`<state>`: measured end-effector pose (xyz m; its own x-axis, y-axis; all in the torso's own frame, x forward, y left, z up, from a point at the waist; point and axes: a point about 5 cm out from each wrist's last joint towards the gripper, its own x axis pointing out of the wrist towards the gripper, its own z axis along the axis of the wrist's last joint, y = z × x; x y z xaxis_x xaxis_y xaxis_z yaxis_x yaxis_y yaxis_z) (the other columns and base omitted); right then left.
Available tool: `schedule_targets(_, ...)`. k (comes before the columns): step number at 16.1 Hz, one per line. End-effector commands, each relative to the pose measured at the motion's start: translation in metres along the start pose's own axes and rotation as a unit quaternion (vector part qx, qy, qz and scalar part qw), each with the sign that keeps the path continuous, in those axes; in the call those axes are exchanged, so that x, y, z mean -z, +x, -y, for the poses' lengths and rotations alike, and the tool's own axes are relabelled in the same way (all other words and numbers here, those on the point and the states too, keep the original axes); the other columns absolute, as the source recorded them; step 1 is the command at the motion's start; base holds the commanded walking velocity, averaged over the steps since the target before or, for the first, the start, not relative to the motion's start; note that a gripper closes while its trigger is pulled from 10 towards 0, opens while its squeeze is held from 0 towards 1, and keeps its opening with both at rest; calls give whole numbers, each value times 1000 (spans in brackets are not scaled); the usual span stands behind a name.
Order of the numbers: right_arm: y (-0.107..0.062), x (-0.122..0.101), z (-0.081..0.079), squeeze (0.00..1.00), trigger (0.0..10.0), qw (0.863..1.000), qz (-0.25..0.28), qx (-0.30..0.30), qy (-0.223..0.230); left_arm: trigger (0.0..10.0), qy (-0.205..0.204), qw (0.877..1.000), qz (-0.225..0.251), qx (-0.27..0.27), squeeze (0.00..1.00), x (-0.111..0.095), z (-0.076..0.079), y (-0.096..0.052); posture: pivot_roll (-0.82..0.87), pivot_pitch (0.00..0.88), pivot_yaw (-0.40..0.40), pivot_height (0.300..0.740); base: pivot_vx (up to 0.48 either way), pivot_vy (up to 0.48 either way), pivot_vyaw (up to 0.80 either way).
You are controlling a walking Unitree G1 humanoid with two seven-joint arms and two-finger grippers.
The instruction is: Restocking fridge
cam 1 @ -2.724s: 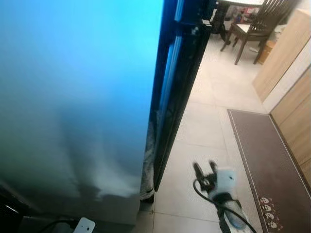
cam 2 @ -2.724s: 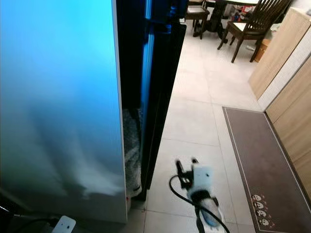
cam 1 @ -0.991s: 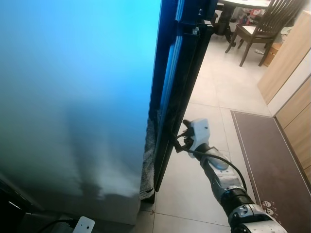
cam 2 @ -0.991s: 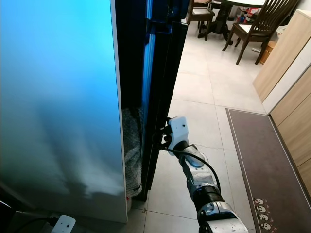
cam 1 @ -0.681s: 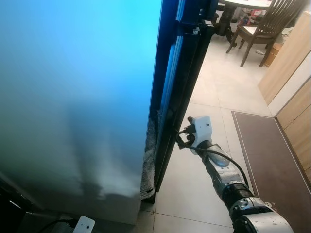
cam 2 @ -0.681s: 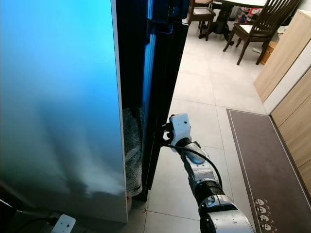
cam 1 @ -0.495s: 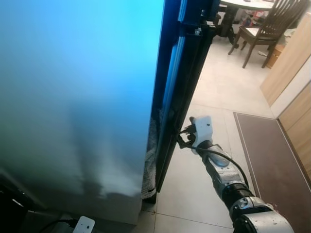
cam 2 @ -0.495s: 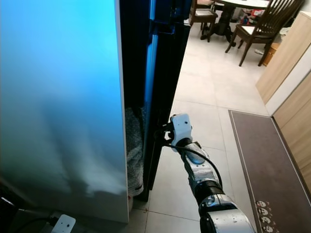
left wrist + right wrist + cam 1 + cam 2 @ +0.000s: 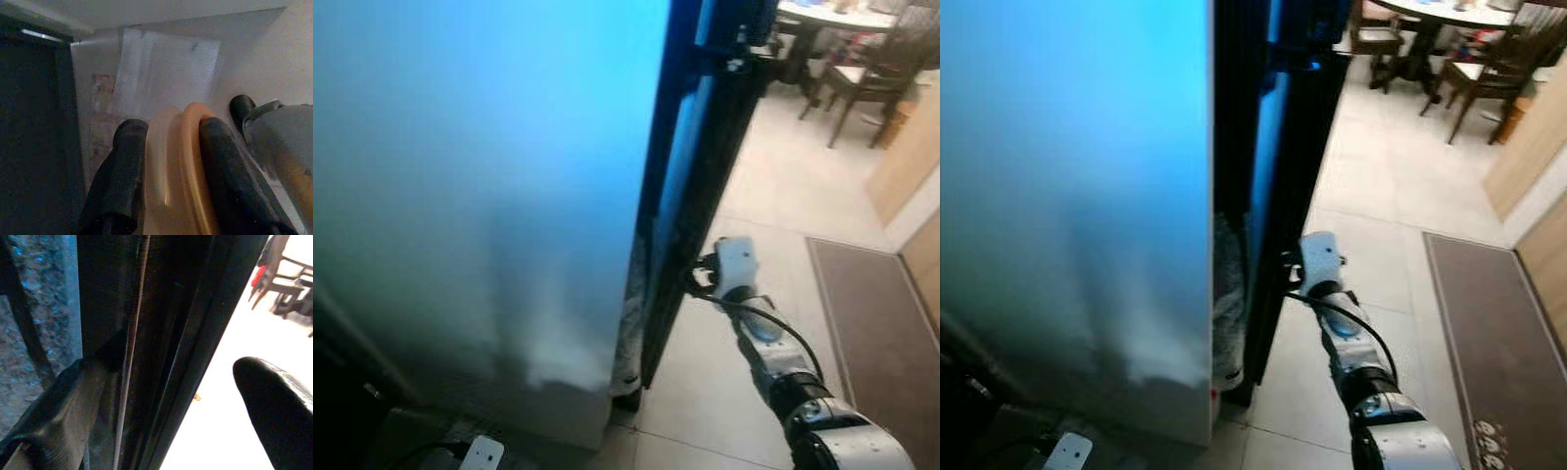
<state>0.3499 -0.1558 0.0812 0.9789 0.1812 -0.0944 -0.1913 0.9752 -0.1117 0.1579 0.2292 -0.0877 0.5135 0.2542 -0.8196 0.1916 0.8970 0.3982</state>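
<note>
The fridge stands close at my left, its tall side panel point(image 9: 489, 176) lit blue, with the dark door point(image 9: 705, 166) seen edge-on beside it. My right gripper point(image 9: 698, 281) reaches to the door's edge at about knee height. In the right wrist view its fingers point(image 9: 279, 401) are open, and the door edge point(image 9: 161, 333) runs between them. My left gripper point(image 9: 168, 132) is shut on a pale orange rounded thing point(image 9: 176, 166), one black finger point(image 9: 124, 166) on each side; what the thing is I cannot tell.
Crumpled plastic point(image 9: 631, 323) sits in the gap at the fridge's foot. The white block point(image 9: 481, 455) near me is the housing on my left wrist. A brown mat point(image 9: 876, 313) runs along wooden cabinets point(image 9: 920, 147) at the right. Dining chairs point(image 9: 862, 69) stand at the far end of the tiled floor.
My right arm rose from low over the floor to the fridge door's edge and has stayed there. The whole picture has shifted right, so the camera moved.
</note>
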Motion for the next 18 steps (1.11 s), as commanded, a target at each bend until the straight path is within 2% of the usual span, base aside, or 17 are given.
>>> schedule_targets(1, -6, -4, 38, 0, 10000, 995, 10, 97, 13, 10000, -5, 1000, 1, 6, 0, 1, 3, -1, -82, 0, -86, 740, 0, 0, 0)
schedule_targets(7, -27, 26, 48, 0, 10000, 989, -36, 146, 2, 10000, -1, 1000, -1, 9, 0, 1, 2, 0, -85, 0, -83, 740, 0, 0, 0)
schedule_targets(14, -61, 83, 27, 0, 10000, 980, -145, 137, 1, 10000, -1, 1000, -1, 9, 0, 1, 3, -1, -88, 0, -88, 740, 0, 0, 0)
schedule_targets(16, -73, 102, 18, 0, 10000, 975, -188, 121, 18, 10000, -1, 1000, -1, 10, 0, 1, 3, 0, -89, 0, -87, 740, 0, 0, 0)
schedule_targets(18, -77, 110, 12, 0, 10000, 971, -212, 106, 29, 10000, -2, 1000, -2, 10, 0, 1, 3, 0, -88, 0, -88, 740, 0, 0, 0)
